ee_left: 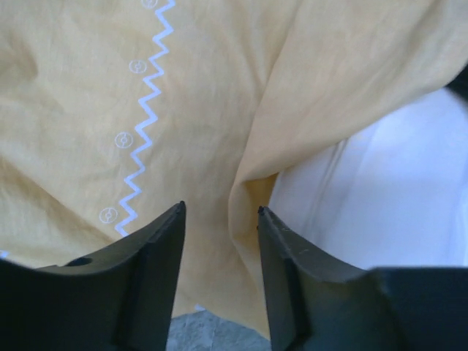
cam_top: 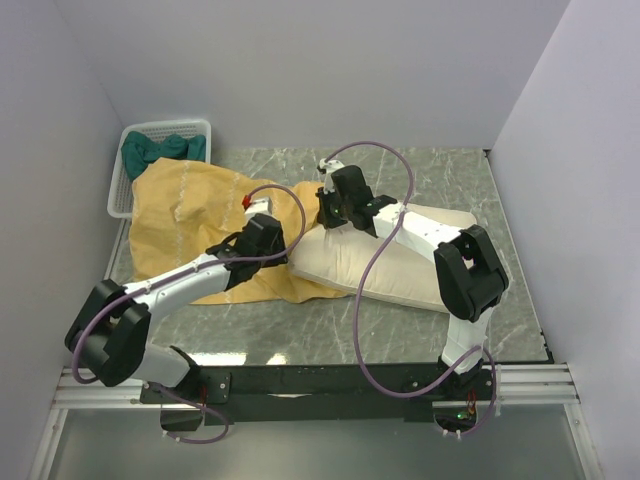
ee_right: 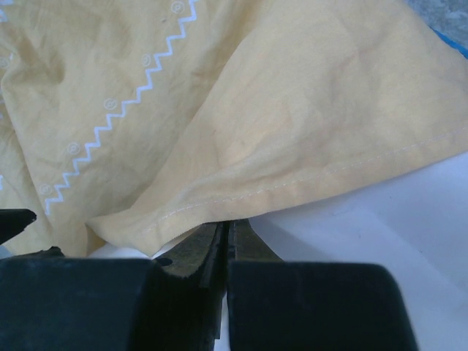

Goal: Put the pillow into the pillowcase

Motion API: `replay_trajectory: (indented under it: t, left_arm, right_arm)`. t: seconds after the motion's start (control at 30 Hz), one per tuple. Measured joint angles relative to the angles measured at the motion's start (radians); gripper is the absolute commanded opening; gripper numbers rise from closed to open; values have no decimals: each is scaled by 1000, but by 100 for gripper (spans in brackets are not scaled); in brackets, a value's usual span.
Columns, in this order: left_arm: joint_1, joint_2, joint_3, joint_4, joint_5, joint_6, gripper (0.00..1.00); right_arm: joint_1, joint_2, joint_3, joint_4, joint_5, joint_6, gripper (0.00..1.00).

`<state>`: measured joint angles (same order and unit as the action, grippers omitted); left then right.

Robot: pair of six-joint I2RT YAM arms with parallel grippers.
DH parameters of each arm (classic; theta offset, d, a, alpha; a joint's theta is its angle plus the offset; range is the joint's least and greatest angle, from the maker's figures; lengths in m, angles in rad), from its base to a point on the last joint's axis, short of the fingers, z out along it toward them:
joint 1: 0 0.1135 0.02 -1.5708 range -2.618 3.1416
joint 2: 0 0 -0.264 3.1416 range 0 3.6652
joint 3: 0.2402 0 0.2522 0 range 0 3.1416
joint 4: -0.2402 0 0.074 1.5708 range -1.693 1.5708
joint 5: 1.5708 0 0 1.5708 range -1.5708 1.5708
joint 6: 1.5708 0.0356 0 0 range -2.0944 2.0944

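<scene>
Covering the left end of the pillow (cam_top: 400,265), the pillowcase (cam_top: 200,215) sprawls toward the tabletop (cam_top: 450,170) left edge; left end effector (ee_left: 220,210) gapes empty, right end effector (ee_right: 227,228) is closed, any pinch hidden.

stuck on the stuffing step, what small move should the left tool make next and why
Probably close the left tool on the pillowcase edge. Its jaws stand open with that yellow fold between them, beside the white pillow, while the right tool is shut at the hem. A grip there could let the opening be drawn over the pillow.
</scene>
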<state>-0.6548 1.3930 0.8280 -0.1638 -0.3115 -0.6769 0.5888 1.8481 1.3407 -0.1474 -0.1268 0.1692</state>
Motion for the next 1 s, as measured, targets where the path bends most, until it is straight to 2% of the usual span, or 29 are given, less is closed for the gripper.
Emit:
replay_trajectory:
  t: [0.17,0.47,0.53,0.57,0.63,0.67,0.7,0.83,1.0]
  left_arm:
    - [8,17,-23,18,19,-8,52]
    - [29,136,-27,126,90,-13,46]
    - [33,158,-27,147,102,-13,41]
    - [34,166,-27,160,109,-13,29]
    - [34,174,-27,181,119,-14,15]
    - [34,174,-27,192,125,-14,4]
    - [34,172,-27,200,131,-14,1]
    - [34,126,-26,180,158,4,1]
    - [34,-29,-19,81,212,19,1]
  right_arm:
    - [0,0,2,-5,-5,-4,0]
    - [0,3,19,-39,-9,-7,0]
    - [0,3,21,-45,-10,-9,0]
    - [0,3,23,-48,-11,-10,0]
    - [0,3,26,-52,-11,-10,0]
    - [0,4,29,-55,-8,-10,0]
    - [0,5,31,-56,-5,-10,0]
    - [-2,10,36,-55,44,9,0]
    - [-2,64,92,-63,170,87,0]
